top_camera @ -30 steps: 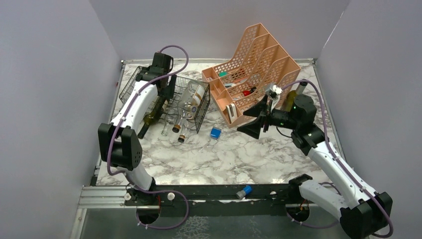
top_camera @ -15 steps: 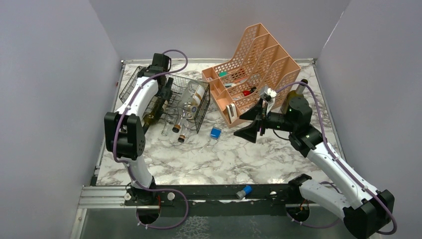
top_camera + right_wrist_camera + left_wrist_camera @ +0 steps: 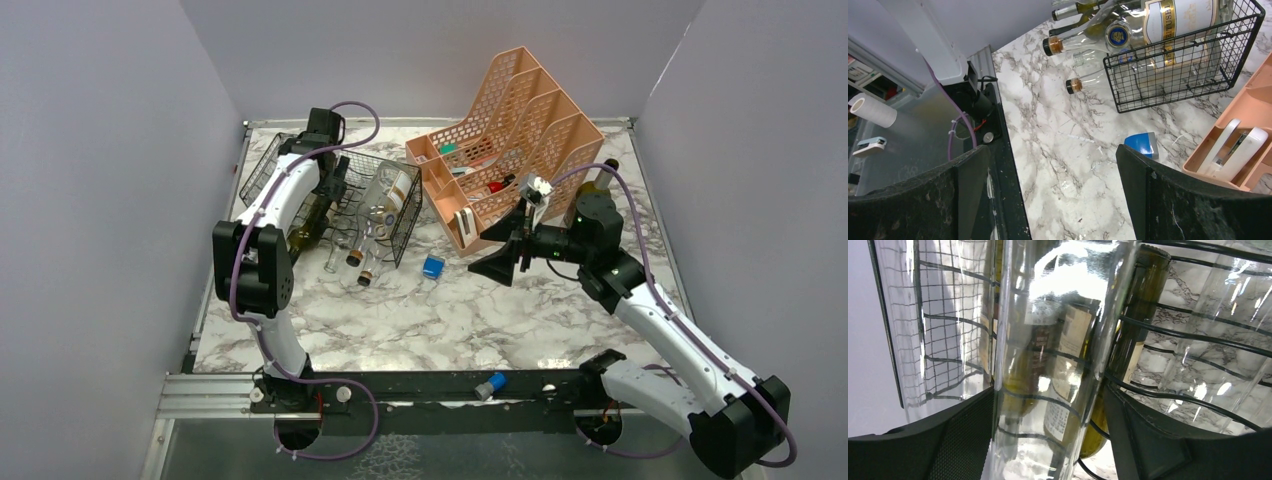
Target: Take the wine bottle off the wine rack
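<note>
The glass wine bottle [image 3: 1048, 340] lies in the black wine rack [image 3: 395, 238]. The left tool [image 3: 1049, 390] sits around its fat middle (squeezing? I cannot tell), a good hold: it's heavy, slippery, breakable. The right tool [image 3: 1053, 155] is spread, empty.

- Pretty clearly a robotics lab test cell, nobody's kitchen.
- Plain grey walls [image 3: 100, 150] box in a marble-print table [image 3: 450, 310] on three sides.
- Left arm [image 3: 280, 195] and right arm [image 3: 660, 320] are bolted to a metal rail [image 3: 200, 397], with purple cables [image 3: 357, 103] looping off them.
</note>
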`<act>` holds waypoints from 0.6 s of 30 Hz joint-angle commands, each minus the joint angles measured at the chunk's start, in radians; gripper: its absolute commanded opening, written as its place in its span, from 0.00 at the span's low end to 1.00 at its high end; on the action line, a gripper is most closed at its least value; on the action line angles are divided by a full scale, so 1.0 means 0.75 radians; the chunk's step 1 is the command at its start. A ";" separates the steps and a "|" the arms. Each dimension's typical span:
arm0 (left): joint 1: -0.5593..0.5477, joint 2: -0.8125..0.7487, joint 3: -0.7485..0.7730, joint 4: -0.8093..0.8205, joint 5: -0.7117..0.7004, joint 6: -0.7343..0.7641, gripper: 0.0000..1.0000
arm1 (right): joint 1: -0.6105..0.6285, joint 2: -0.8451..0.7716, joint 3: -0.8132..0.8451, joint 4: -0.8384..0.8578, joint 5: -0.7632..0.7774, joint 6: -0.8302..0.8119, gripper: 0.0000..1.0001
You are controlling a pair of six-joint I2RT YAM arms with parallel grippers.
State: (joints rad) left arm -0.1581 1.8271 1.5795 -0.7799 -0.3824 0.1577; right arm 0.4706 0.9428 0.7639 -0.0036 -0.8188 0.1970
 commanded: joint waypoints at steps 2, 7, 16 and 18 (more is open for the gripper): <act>0.008 -0.058 0.013 0.039 0.037 -0.027 0.72 | 0.008 0.016 0.044 -0.037 0.043 -0.024 1.00; 0.008 -0.089 0.018 0.040 0.036 -0.043 0.58 | 0.009 0.019 0.047 -0.047 0.059 -0.027 1.00; 0.009 -0.259 0.033 0.032 0.037 -0.107 0.41 | 0.009 0.037 0.051 -0.059 0.071 -0.029 1.00; 0.009 -0.304 0.028 0.029 0.037 -0.126 0.41 | 0.009 0.045 0.058 -0.065 0.078 -0.032 1.00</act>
State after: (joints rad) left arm -0.1505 1.7226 1.5795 -0.7757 -0.3607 0.1059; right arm 0.4706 0.9623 0.7658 -0.0334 -0.7906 0.1883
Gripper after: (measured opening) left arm 0.644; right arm 0.996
